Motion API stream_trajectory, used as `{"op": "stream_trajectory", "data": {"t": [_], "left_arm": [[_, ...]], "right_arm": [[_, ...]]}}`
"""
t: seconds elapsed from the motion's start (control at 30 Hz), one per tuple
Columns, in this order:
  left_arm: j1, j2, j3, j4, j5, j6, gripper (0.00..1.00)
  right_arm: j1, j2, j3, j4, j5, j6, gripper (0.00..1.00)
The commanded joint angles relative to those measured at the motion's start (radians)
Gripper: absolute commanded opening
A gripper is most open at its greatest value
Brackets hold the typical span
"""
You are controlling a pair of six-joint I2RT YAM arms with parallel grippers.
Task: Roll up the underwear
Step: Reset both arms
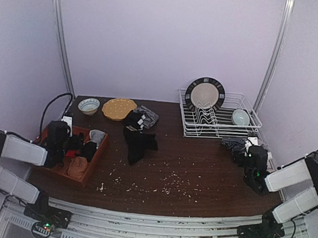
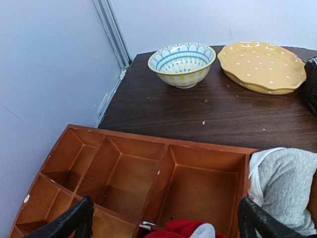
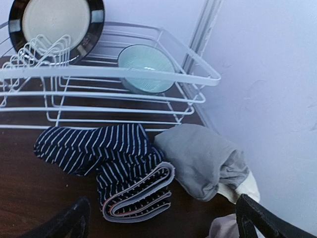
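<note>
The left gripper (image 1: 57,137) hangs over the wooden divided tray (image 1: 97,161) at the left of the overhead view. Its jaws are spread wide with nothing between them, and its fingers (image 2: 69,223) show at the bottom corners of its wrist view. Light grey underwear (image 2: 287,181) lies bunched at the tray's right end, and a red cloth (image 2: 181,229) shows at the bottom edge. Tan-brown underwear (image 1: 78,167) sits at the lower end of the tray. Black underwear (image 1: 140,142) lies loose and unrolled at the middle of the dark table (image 1: 210,168), above scattered crumbs (image 1: 170,181). A patterned bowl (image 2: 182,63) and a yellow dotted dish (image 2: 262,66) stand further up.

At the right, the right gripper (image 3: 163,202) is also wide open and empty. It hangs above a loosely bunched grey garment (image 3: 203,161) that touches a navy-and-white striped cloth (image 3: 119,163), possibly a sock, rolled at one end. Both lie below the white wire dish rack (image 3: 148,74).
</note>
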Motion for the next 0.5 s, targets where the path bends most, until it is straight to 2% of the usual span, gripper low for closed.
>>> {"op": "stream_trajectory", "data": {"t": [0.0,0.07,0.13,0.17,0.23,0.3,0.37,0.47], "left_arm": [[0.006,0.049,-0.038,0.319,0.013,0.088,0.97],[0.010,0.118,-0.093,0.517,0.015,0.134,0.98],[0.012,0.234,-0.133,0.757,-0.031,0.130,0.98],[0.015,0.280,-0.134,0.817,-0.007,0.162,0.98],[0.018,0.293,-0.116,0.742,0.097,0.170,0.98],[0.024,0.340,-0.097,0.792,0.097,0.185,0.98],[0.035,0.307,-0.076,0.691,0.095,0.155,0.98],[0.069,0.289,0.004,0.532,0.102,0.115,0.98]], "right_arm": [[-0.059,0.157,-0.039,0.423,-0.203,-0.079,1.00],[-0.097,0.200,-0.053,0.515,-0.141,-0.028,1.00],[-0.159,0.175,-0.050,0.414,-0.217,0.055,1.00],[-0.178,0.192,-0.051,0.434,-0.275,0.061,1.00],[-0.179,0.257,-0.051,0.534,-0.314,0.020,1.00],[-0.183,0.210,0.006,0.362,-0.298,0.054,1.00],[-0.210,0.191,0.065,0.219,-0.283,0.102,1.00],[-0.260,0.180,0.100,0.129,-0.275,0.171,1.00]]}}
